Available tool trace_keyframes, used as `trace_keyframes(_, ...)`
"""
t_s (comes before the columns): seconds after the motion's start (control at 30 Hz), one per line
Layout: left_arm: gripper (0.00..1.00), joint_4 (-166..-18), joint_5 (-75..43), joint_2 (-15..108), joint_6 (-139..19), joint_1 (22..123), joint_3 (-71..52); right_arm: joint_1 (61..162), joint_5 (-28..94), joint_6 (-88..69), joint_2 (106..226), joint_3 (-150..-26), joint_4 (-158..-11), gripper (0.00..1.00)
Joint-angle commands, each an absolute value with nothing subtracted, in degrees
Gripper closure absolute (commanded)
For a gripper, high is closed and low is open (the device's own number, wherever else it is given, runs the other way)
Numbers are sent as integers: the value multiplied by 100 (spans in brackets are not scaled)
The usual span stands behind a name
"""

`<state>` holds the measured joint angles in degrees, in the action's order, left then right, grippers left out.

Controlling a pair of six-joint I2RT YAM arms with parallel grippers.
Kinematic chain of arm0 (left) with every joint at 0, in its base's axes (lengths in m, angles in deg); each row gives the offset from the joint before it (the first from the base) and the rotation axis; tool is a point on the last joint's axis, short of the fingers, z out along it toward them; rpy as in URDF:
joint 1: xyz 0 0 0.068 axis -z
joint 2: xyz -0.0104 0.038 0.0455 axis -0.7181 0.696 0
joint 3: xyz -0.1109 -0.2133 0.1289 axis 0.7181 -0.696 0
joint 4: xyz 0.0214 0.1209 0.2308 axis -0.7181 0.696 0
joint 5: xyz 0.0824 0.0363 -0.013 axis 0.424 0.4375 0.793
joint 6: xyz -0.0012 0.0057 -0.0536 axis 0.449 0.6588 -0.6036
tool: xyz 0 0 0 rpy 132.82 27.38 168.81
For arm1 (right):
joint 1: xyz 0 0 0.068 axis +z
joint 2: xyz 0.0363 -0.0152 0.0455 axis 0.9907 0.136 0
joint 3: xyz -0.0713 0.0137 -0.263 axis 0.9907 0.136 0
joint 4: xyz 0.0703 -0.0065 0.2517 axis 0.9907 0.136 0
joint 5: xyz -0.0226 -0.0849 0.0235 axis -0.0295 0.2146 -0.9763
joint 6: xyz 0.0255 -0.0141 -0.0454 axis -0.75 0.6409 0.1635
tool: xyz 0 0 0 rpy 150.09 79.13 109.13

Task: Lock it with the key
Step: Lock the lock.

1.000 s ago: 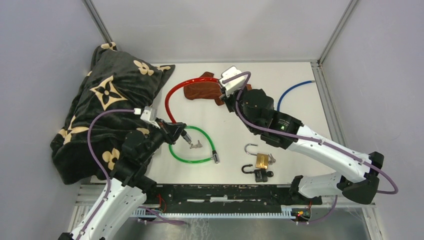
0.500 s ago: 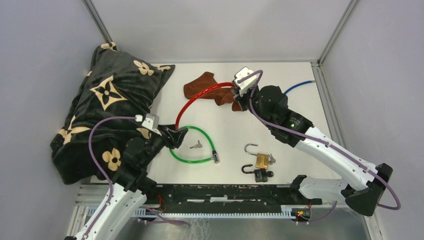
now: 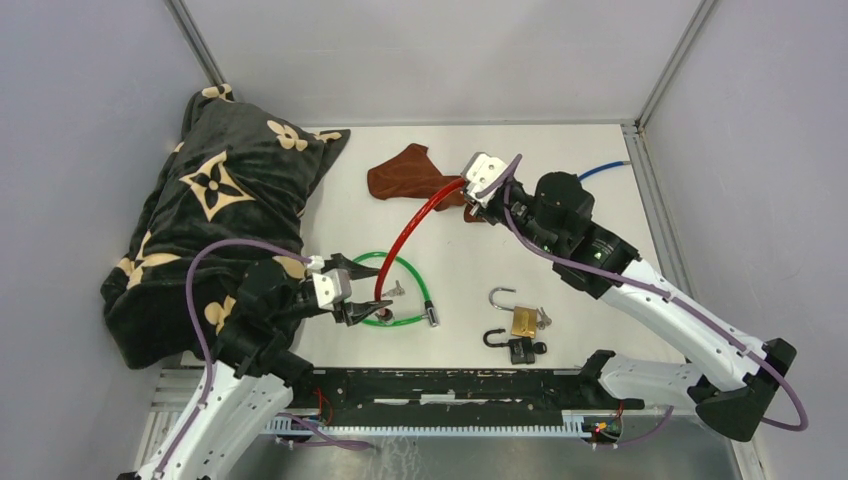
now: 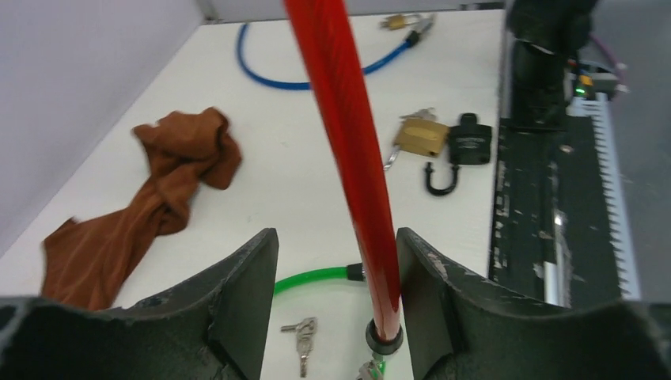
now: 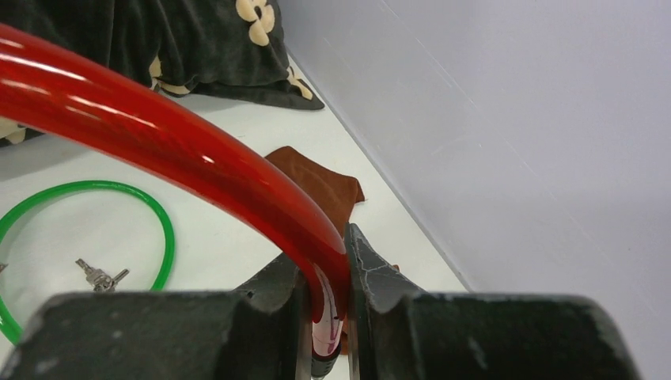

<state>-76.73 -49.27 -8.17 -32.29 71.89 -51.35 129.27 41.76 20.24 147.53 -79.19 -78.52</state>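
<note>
Your right end effector (image 3: 468, 196) is clamped on the far end of the red cable lock (image 3: 415, 222), just beside the brown cloth (image 3: 400, 170). From there the cable bows in a clear arc toward the near left. Its lower tip points down at the tabletop (image 3: 460, 265), by the green cable loop (image 3: 408, 268) and near the keys (image 3: 396, 290). Your left end effector (image 3: 366, 292) stands open, jaws either side of that lower tip — the cable sits close against one finger.
</note>
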Motion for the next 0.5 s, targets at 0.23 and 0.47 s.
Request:
trace_keyframes(0.23, 46, -6712, -6851, 420, -1777, 7187, -4421, 12901, 3285, 2547, 15047, -8794, -7924, 100)
trace_keyframes(0.47, 40, -6046, -7220, 684, -342, 7354, -4519, 12902, 3004, 2514, 15215, -9086, -7839, 100)
